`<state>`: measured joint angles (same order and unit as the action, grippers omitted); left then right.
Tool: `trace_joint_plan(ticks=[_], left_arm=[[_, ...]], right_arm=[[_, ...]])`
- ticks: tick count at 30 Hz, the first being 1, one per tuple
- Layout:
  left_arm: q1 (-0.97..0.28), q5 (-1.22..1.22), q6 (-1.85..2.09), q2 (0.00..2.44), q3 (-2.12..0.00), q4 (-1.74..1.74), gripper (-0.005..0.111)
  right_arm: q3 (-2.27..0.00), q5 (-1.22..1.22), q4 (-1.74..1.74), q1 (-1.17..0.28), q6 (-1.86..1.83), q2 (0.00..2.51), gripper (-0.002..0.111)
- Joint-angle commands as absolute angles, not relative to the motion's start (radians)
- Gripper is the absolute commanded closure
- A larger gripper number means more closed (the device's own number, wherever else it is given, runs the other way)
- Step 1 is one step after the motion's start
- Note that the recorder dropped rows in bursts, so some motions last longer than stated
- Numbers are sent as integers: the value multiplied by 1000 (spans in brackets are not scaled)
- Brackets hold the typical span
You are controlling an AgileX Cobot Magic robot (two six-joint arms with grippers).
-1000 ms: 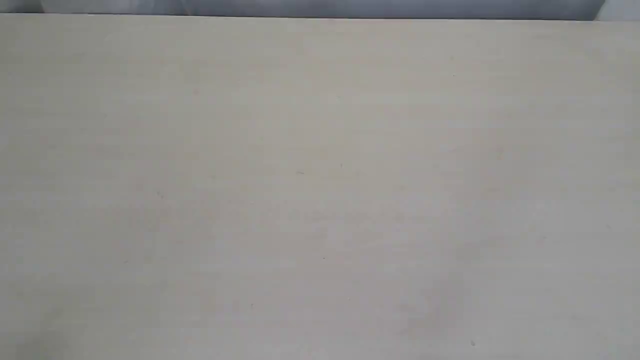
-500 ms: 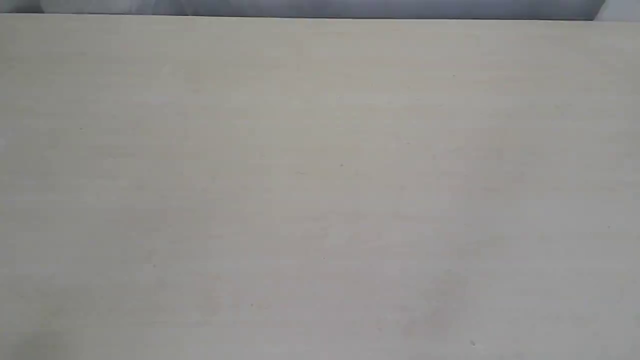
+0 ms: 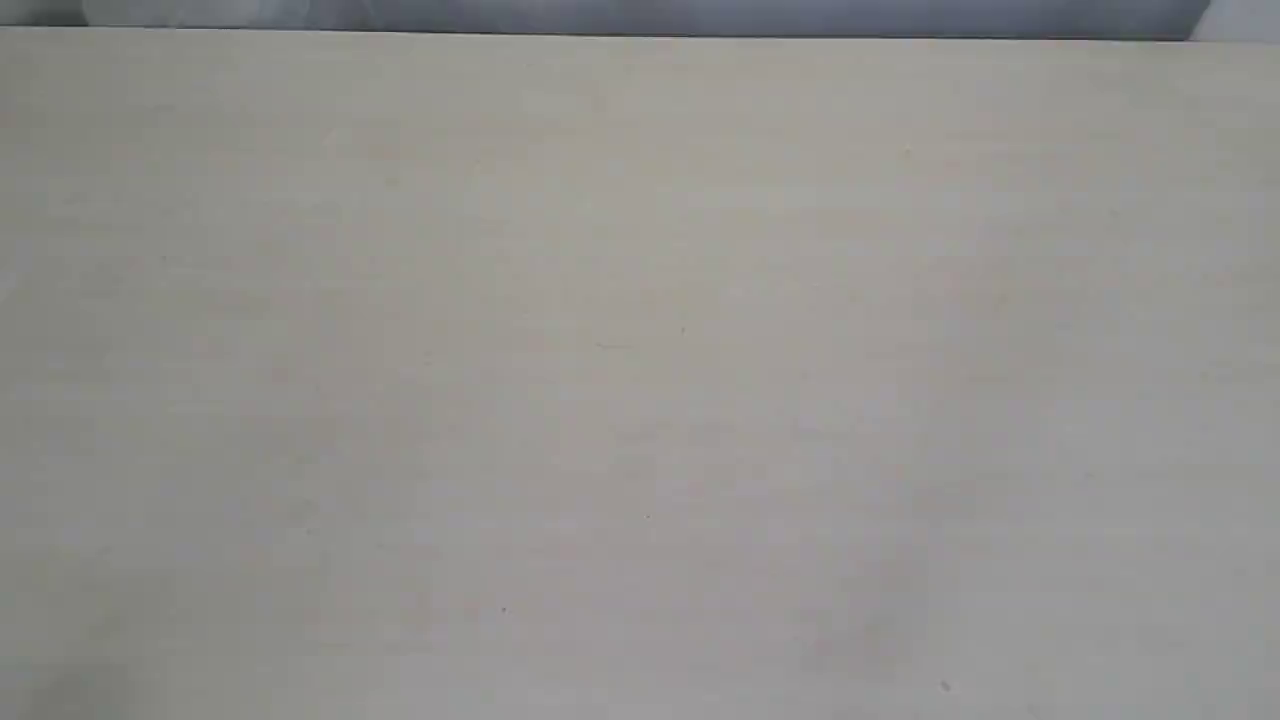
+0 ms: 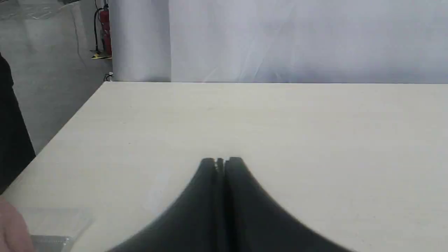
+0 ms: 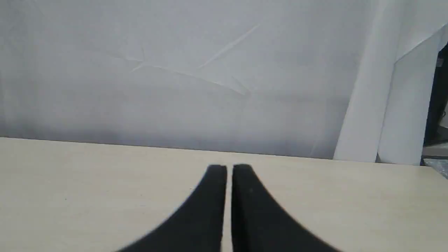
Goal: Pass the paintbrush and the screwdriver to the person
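Neither the paintbrush nor the screwdriver shows in any view. The exterior view holds only the bare pale table top (image 3: 640,380), with no gripper in it. In the left wrist view my left gripper (image 4: 221,161) hangs over the table, its black fingers pressed together with nothing between them. A blurred skin-coloured patch (image 4: 8,229) at that view's corner may be part of the person's hand; beside it lies a grey shiny thing (image 4: 50,239) too blurred to name. My right gripper (image 5: 229,168) is shut with only a hairline slit between its fingers, and it holds nothing.
A white cloth backdrop (image 5: 175,70) stands behind the table's far edge. In the left wrist view the table's side edge (image 4: 66,119) drops to a grey floor, where a red fire extinguisher (image 4: 106,29) stands. A dark shape (image 4: 10,140) is beside that edge.
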<state>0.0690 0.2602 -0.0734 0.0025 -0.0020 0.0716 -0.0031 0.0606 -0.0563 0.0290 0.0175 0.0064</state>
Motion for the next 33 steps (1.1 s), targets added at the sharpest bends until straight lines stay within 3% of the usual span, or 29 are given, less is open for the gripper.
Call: trace_joint_plan(ticks=[1, 33], left_arm=[[63, 249, -75, 0, 0, 70, 107], [63, 250, -75, 0, 0, 68, 107]], right_arm=[[0, 62, -60, 33, 22, 0, 104], [0, 73, -46, 33, 20, 0, 104]])
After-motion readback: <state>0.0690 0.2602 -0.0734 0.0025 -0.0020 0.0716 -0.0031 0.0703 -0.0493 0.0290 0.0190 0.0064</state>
